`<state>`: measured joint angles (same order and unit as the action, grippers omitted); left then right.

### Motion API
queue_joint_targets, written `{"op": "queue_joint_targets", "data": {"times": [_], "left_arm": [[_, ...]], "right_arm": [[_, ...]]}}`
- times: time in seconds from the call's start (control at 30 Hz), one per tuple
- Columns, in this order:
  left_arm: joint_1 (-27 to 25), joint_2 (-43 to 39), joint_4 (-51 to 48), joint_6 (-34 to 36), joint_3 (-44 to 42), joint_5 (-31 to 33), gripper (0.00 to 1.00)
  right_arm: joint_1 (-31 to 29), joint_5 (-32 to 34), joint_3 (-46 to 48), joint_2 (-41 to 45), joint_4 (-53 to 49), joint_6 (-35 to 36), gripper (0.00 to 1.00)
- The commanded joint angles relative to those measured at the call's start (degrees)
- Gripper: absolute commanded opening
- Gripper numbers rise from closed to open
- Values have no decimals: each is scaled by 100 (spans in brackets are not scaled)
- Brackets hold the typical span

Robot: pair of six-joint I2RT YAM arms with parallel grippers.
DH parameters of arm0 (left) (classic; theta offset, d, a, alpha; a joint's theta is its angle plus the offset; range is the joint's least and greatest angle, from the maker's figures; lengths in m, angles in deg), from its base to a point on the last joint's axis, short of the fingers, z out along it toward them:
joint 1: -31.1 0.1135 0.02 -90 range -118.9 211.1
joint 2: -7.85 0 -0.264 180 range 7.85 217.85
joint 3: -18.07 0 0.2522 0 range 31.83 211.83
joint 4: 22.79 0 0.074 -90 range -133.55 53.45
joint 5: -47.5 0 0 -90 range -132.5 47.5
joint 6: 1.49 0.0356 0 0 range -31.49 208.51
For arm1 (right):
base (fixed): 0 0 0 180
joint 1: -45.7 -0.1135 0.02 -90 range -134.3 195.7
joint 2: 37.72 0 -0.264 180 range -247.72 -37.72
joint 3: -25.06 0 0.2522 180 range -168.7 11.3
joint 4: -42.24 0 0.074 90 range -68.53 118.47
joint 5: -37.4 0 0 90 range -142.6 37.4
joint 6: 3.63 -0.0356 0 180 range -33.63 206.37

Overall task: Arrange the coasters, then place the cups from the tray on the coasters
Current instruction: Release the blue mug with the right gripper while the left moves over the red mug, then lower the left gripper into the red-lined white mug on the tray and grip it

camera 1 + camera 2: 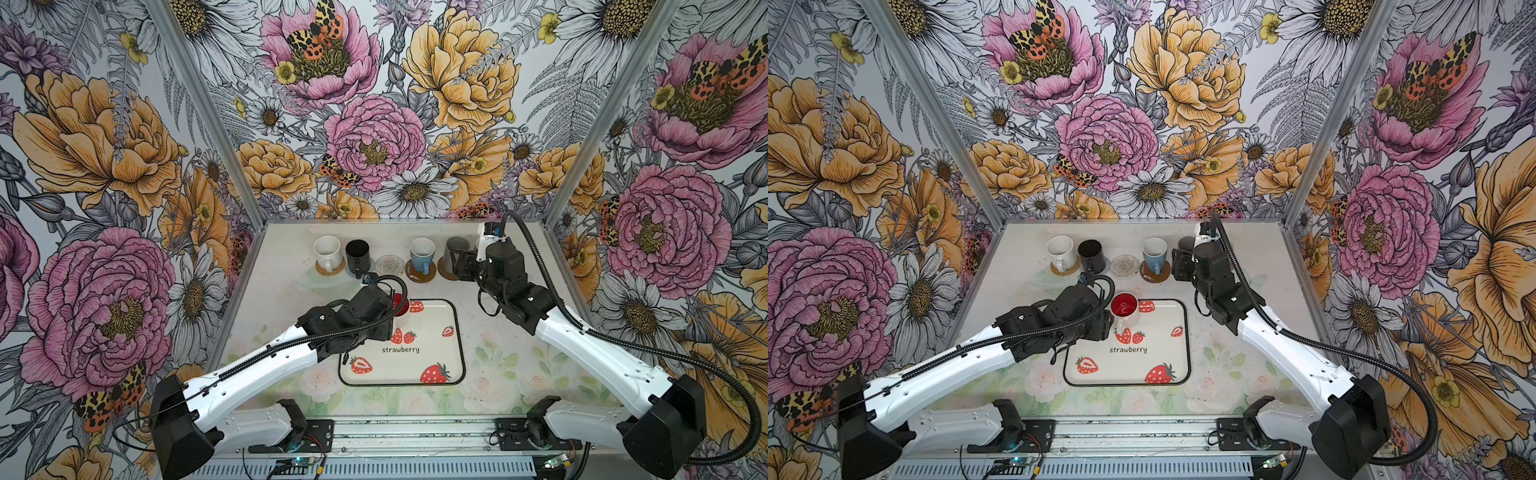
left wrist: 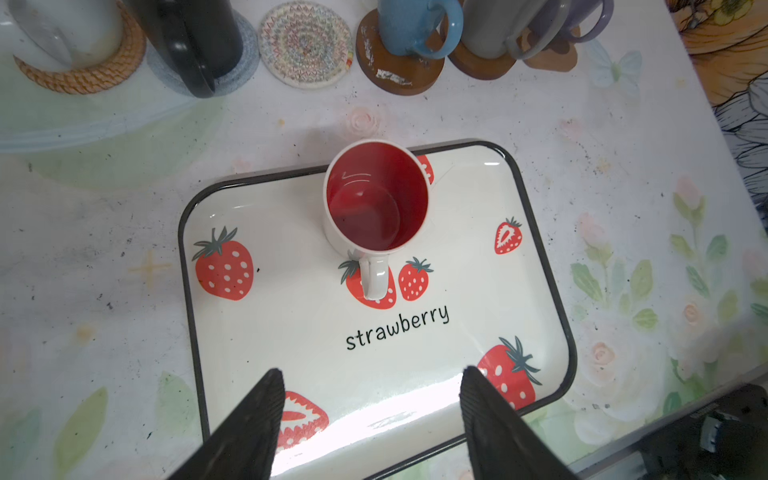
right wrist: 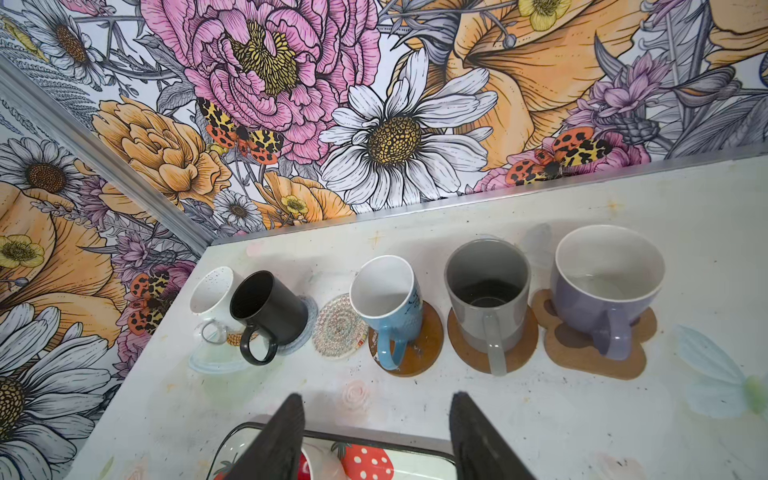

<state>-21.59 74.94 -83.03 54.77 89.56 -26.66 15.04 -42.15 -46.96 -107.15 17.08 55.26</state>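
On the counter (image 2: 104, 249), the red-lined mug (image 2: 376, 199) stands on the tray (image 2: 291, 332) directly ahead of the left fingers (image 2: 249, 428), which are spread wide and empty, handle pointing toward them.

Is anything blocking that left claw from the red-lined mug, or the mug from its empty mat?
Nothing visible. The open left gripper faces the mug across bare tray, and only bare table lies between mug and the empty beaded coaster.
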Motion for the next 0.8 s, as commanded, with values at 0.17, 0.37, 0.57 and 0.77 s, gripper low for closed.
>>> {"op": "queue_joint_targets", "data": {"times": [0.17, 0.37, 0.57, 0.77], "left_arm": [[-254, 759, -55, -194, -68, 153, 69], [-266, 1217, 78, -247, -34, 169, 70], [-260, 1608, 394, -282, -49, 176, 70], [-237, 1914, 753, -347, -52, 444, 70]], "right_arm": [[60, -138, 38, -7, 234, -104, 59], [94, -213, 29, -144, 295, -114, 58], [130, -314, 29, -237, 351, -140, 58], [151, -360, 32, -305, 399, -146, 59]]}}
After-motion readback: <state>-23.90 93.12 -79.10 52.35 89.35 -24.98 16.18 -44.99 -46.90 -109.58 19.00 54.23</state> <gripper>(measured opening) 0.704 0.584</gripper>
